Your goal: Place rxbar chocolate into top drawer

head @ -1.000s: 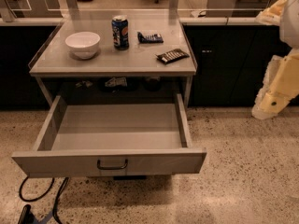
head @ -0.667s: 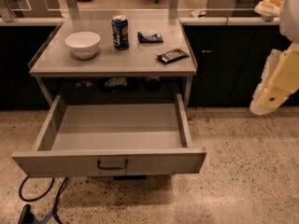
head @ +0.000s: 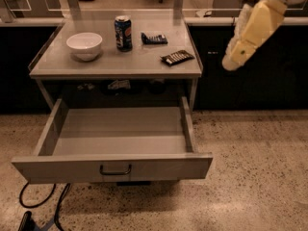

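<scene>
Hardly begun: open, bare drawer point(head: 72, 166); chocolate bar point(head: 178, 57) untouched on tabletop point(head: 96, 66), near right edge. Gripper point(head: 238, 49) up at right, well apart; fully open. Pickup and drop-in left.

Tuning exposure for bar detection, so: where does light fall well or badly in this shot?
Camera view: warm, dim light; the rxbar chocolate lies dark on the evenly lit tabletop; the open top drawer is softly lit inside; the gap under the tabletop is deep shadow; the gripper, upper right, is brightest.
</scene>
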You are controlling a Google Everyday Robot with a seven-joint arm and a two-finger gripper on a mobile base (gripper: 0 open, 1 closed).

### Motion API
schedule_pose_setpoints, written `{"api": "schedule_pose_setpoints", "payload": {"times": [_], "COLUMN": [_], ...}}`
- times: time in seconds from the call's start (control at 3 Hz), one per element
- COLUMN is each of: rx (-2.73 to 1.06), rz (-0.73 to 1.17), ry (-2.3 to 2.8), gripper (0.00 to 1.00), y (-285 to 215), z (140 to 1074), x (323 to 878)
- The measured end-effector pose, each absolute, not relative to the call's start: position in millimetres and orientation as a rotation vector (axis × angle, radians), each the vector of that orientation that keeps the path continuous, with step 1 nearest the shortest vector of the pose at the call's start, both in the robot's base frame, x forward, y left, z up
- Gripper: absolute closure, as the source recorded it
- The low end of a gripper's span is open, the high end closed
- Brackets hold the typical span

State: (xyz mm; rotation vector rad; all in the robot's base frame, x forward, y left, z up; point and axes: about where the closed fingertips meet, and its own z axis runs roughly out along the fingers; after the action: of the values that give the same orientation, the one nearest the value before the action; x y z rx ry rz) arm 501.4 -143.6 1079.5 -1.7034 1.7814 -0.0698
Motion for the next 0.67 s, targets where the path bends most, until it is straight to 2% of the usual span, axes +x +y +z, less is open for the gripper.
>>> {"api": "schedule_pose_setpoints", "payload": {"times": [0.33,0.67], "rx": [-1.702,-1.669], "rz": [0.149,0.195], "ry": [1.712,1.698], "gripper": [0.00,0.00], "y": [-121,-121], "z": [1066,1057], "x": [561,590]}}
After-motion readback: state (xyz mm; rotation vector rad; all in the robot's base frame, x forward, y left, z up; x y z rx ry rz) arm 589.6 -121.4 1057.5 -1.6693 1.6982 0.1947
